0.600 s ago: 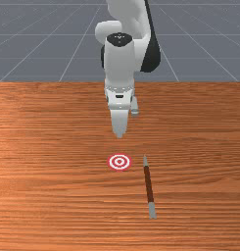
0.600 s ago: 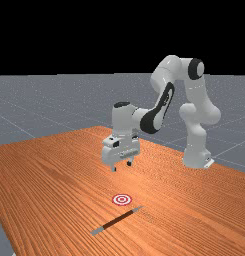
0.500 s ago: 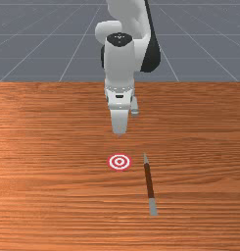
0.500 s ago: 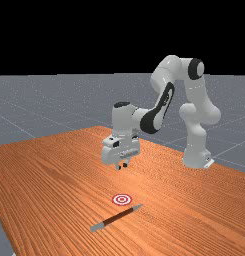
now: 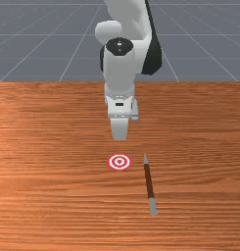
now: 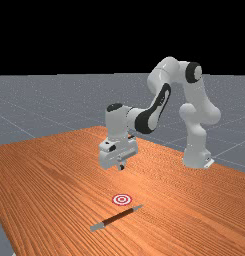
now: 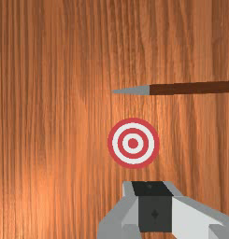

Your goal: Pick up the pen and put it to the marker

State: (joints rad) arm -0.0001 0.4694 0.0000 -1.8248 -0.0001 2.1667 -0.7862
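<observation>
In the front view my gripper [image 5: 119,138] hangs above the table, a little beyond the red-and-white target marker [image 5: 119,162]. The far view has the gripper [image 6: 122,167] high over the marker [image 6: 122,199], its fingers together with nothing between them. Seen from the wrist, the gripper [image 7: 154,200] is shut beside the marker [image 7: 133,143]. A brown pen with grey ends [image 5: 149,181] lies to the front view's right of the marker, apart from it, its pointed end toward the arm's side. The pen [image 6: 119,216] is also apart from my hand; its tip and brown shaft [image 7: 190,87] are in the wrist view.
The orange-brown wooden table [image 5: 53,196] stretches around the pen and marker. Its near edge runs down the far view's left side, and the arm's base [image 6: 196,157] stands at the far view's right.
The fingers have come together from an open stance. My hand has moved slightly toward the front camera and tilted a little. The pen has shifted slightly on the table; the marker has stayed put.
</observation>
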